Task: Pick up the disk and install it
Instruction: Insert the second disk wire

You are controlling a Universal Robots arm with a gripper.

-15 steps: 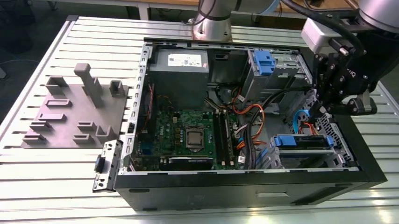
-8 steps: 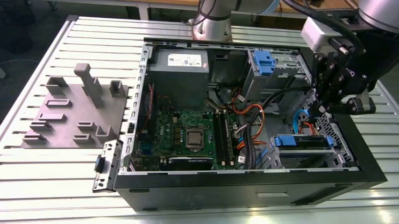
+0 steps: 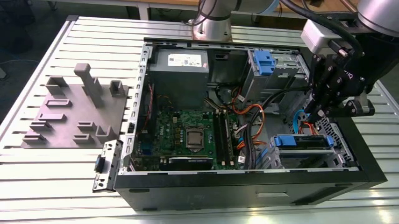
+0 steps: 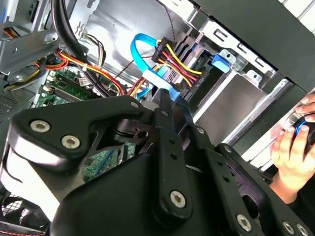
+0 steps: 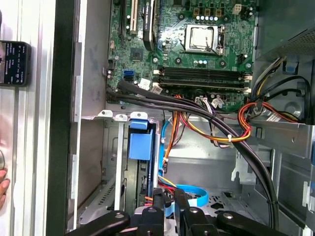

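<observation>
The disk (image 3: 304, 150), silver-grey with a blue bracket (image 3: 302, 141) across its top, sits in the drive cage at the front corner of the open computer case (image 3: 249, 186), on the exterior view's right. In the first wrist view the blue bracket (image 5: 141, 145) shows inside the metal cage. My gripper (image 3: 319, 112) hangs inside the case just above and behind that cage. Its black fingers (image 5: 158, 204) stand close together with nothing held, apart from the disk. A blue data cable (image 5: 194, 195) loops right beside the fingertips (image 4: 165, 105).
Bundles of black, orange and yellow cables (image 5: 216, 128) run between the motherboard (image 3: 187, 135) and the cage. A second blue bracket (image 3: 265, 63) sits in the upper bay beside the power supply (image 3: 179, 65). A grey fixture plate (image 3: 74, 112) lies left of the case. A person's hand (image 4: 290, 152) is near the case's outer wall.
</observation>
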